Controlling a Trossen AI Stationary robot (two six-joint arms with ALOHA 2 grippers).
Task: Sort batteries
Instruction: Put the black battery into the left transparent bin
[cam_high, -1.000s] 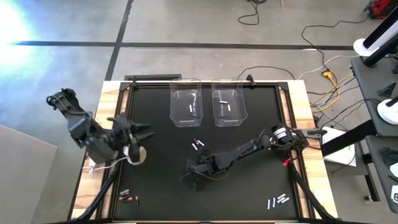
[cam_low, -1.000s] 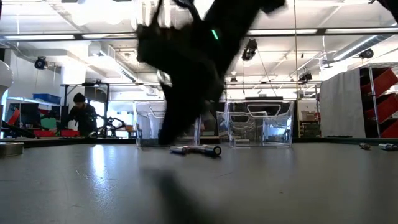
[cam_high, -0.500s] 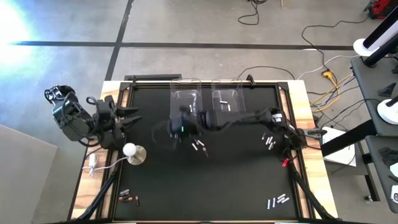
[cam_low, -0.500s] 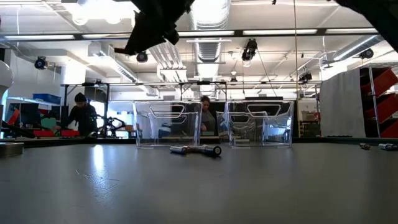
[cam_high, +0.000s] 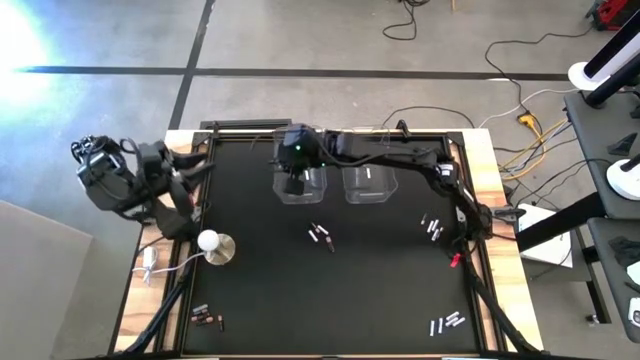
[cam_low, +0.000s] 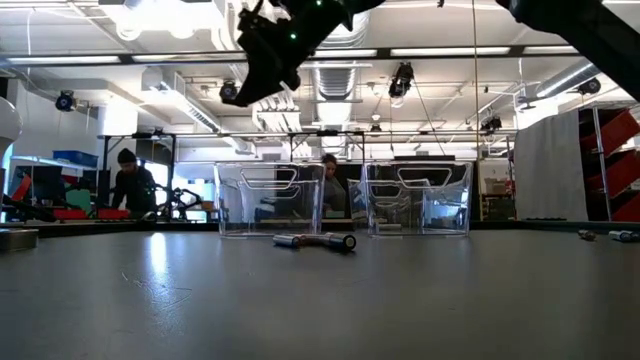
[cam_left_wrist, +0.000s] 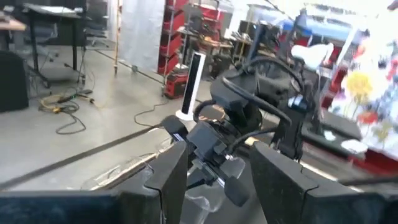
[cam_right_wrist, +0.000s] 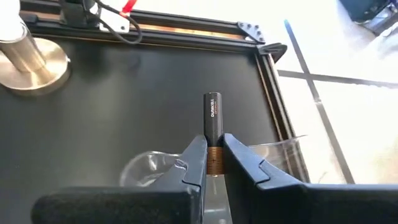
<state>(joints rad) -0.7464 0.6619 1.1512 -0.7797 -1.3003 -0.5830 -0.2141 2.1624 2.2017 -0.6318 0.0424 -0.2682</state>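
Black-and-copper Duracell battery (cam_right_wrist: 212, 127) clamped upright in the right pincer (cam_right_wrist: 212, 158), poised over the clear left bin (cam_high: 300, 180) beneath for dropping; left pincer (cam_left_wrist: 217, 165) gapes wide, idle

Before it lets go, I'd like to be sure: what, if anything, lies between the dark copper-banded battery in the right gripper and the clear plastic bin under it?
Nothing visible does. The right gripper is shut on the dark copper-banded battery, held above the left clear plastic bin, whose open top shows no lid. The left gripper waits, open, at the table's left edge.
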